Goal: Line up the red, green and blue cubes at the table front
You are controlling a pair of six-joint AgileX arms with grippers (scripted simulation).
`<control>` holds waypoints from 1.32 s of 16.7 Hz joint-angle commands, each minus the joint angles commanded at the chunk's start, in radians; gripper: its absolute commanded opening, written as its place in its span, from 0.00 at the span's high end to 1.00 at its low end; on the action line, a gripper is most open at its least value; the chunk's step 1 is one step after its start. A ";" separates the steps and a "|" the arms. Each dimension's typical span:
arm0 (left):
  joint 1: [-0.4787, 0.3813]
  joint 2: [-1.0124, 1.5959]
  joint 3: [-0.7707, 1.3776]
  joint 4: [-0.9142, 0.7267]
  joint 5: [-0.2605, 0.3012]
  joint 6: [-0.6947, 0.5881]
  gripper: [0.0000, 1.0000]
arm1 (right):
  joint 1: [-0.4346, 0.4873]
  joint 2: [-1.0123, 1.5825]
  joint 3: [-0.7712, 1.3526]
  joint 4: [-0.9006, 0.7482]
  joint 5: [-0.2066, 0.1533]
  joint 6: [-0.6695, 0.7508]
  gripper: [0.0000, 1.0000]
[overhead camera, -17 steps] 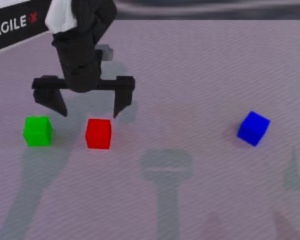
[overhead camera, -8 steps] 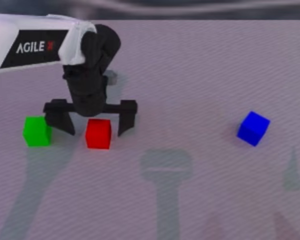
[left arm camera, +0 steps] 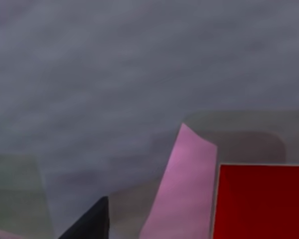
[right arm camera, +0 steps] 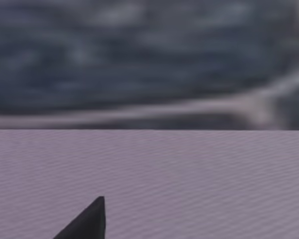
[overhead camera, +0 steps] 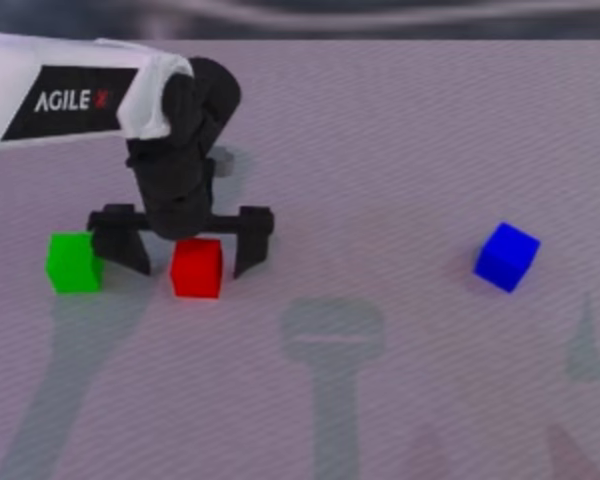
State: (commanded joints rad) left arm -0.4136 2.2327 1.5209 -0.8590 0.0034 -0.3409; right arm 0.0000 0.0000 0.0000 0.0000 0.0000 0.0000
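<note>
My left claw (overhead camera: 185,254) had dropped closer since earlier, fingers spread either side of the red cube (overhead camera: 197,267), green cube (overhead camera: 74,262) just outside; right claw unseen.

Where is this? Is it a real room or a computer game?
It looks like a computer-made practice table, not a real room. The plain lilac table holds only a red cube, green cube and blue cube, with the left gripper open around the red one.

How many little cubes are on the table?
3. The green cube sits at the table's left, the red cube is beside it between the open left pincer's fingers, and the blue cube lies far right.
</note>
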 joint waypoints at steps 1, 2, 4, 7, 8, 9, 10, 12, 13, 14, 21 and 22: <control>0.000 0.000 0.000 0.000 0.000 0.000 0.23 | 0.000 0.000 0.000 0.000 0.000 0.000 0.00; 0.000 0.000 0.000 0.000 0.000 0.000 0.30 | 0.000 0.000 0.000 0.000 0.000 0.000 0.00; 0.000 0.000 0.000 0.000 0.000 0.000 0.45 | 0.000 0.000 0.000 0.000 0.000 0.000 0.00; 0.000 0.000 0.000 0.000 0.000 0.000 0.68 | 0.000 0.000 0.000 0.000 0.000 0.000 0.00; 0.000 0.000 0.000 0.000 0.000 0.000 0.75 | 0.000 0.000 0.000 0.000 0.000 0.000 0.00; 0.000 0.000 0.000 0.000 0.000 0.000 0.83 | 0.000 0.000 0.000 0.000 0.000 0.000 0.00; 0.000 0.000 0.000 0.000 0.000 0.000 0.90 | 0.000 0.000 0.000 0.000 0.000 0.000 0.00; 0.000 0.000 0.000 0.000 0.000 0.000 1.00 | 0.000 0.000 0.000 0.000 0.000 0.000 0.00; 0.000 0.000 0.000 0.000 0.000 0.000 1.00 | 0.000 0.000 0.000 0.000 0.000 0.000 0.00; 0.000 0.000 0.000 0.000 0.000 0.000 1.00 | 0.000 0.000 0.000 0.000 0.000 0.000 0.00; 0.003 -0.032 0.011 -0.016 -0.010 0.006 1.00 | 0.000 0.000 0.000 0.000 0.000 0.000 0.00; 0.004 -0.036 0.022 -0.030 -0.010 0.006 1.00 | 0.000 0.000 0.000 0.000 0.000 0.000 0.00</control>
State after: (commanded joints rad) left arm -0.4099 2.1966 1.5431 -0.8886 -0.0062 -0.3351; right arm 0.0000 0.0000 0.0000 0.0000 0.0000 0.0000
